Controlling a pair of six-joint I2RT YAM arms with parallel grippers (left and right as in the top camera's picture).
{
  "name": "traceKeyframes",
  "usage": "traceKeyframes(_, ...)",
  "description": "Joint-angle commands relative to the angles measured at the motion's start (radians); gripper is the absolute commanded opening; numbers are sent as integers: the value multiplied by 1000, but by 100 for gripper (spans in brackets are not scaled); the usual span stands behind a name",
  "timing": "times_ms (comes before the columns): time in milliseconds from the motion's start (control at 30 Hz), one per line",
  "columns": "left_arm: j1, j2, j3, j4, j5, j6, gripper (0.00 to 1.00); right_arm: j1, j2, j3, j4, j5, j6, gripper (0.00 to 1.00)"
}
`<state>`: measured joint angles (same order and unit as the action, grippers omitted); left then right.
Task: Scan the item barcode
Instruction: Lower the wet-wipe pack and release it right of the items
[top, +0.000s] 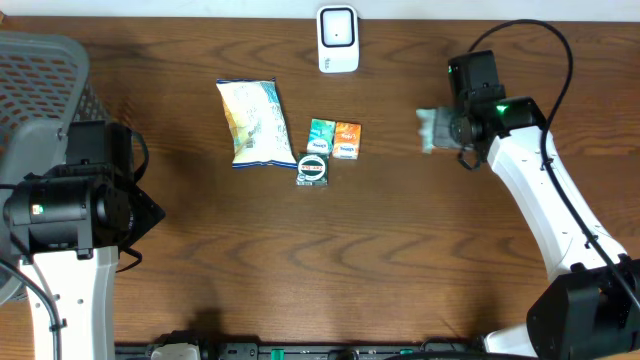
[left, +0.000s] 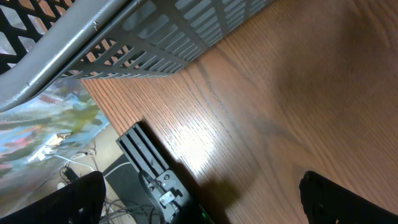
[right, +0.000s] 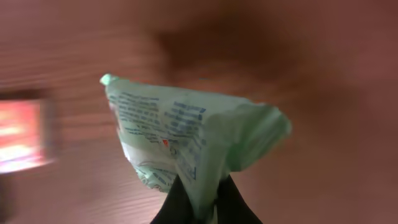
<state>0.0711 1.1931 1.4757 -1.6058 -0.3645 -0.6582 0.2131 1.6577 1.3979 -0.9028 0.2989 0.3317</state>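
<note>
My right gripper (top: 449, 129) is shut on a pale green printed packet (top: 432, 129), holding it above the table right of centre. In the right wrist view the packet (right: 193, 134) rises crumpled from between the two dark fingers (right: 177, 205), which pinch its lower edge; the picture is blurred and no barcode can be made out. A white scanner (top: 338, 39) stands at the table's far edge, to the left of the packet. My left gripper (left: 205, 208) stands wide open over bare wood near the table's left side, nothing between its fingers.
A snack bag (top: 253, 122), a green box (top: 321, 135), an orange box (top: 347, 139) and a small dark round-labelled item (top: 313, 170) lie mid-table. A grey mesh basket (top: 40, 75) sits at the far left; its wall (left: 155, 43) shows close above the left gripper.
</note>
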Motion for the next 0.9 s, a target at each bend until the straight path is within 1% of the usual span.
traceKeyframes(0,4,-4,1,-5,-3,-13,98,5,-5,13,-43,333,19,1)
traceKeyframes(100,4,-4,1,-5,-3,-13,98,5,25,13,-84,399,43,1)
traceKeyframes(333,4,-4,1,-5,-3,-13,98,15,151,13,-127,399,50,1)
traceKeyframes(467,4,-4,1,-5,-3,-13,98,55,220,13,-146,398,53,1)
traceKeyframes(533,4,-4,1,-5,-3,-13,97,84,239,13,-148,395,57,2)
traceKeyframes(633,4,-4,1,-5,-3,-13,98,142,250,13,-145,379,57,12)
traceKeyframes(800,4,-4,1,-5,-3,-13,97,245,250,13,-116,304,57,20)
traceKeyframes(867,4,-4,1,-5,-3,-13,98,274,250,13,-95,261,57,30)
